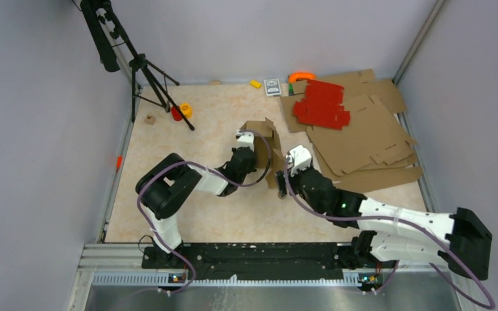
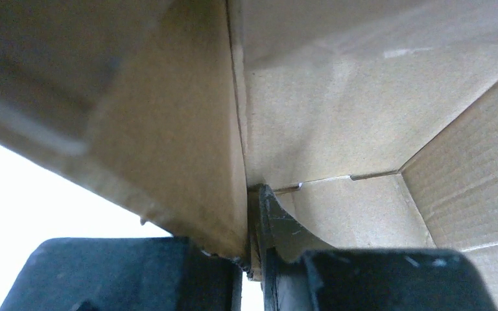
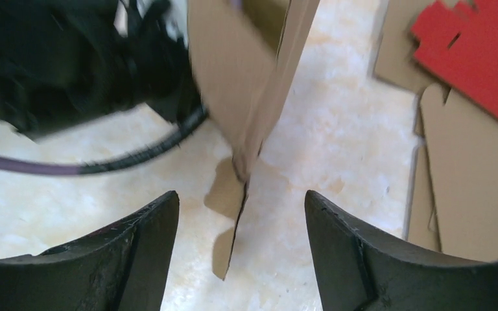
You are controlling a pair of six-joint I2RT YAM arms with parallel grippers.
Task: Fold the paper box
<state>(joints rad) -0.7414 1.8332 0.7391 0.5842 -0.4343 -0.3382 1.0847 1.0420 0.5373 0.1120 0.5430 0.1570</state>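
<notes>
While my left gripper (image 2: 254,262) pinches one wall, the paper box (image 1: 263,144) stands half-formed at mid-table.
Those fingers are clamped on a panel edge, seen from inside the box. The right gripper (image 3: 241,202) is spread wide, with a flap edge between its fingers that touches neither. The board is plain brown corrugated card, matte, with sharp creases and slotted flaps. I judge it light and stiff across the panels, floppy at the creases, and easily crushed by a hard pinch. I would grip flat panels near an edge. Flat brown cardboard sheets (image 1: 363,139) and red sheets (image 1: 321,103) lie just right of it on the beige table (image 1: 220,110).
</notes>
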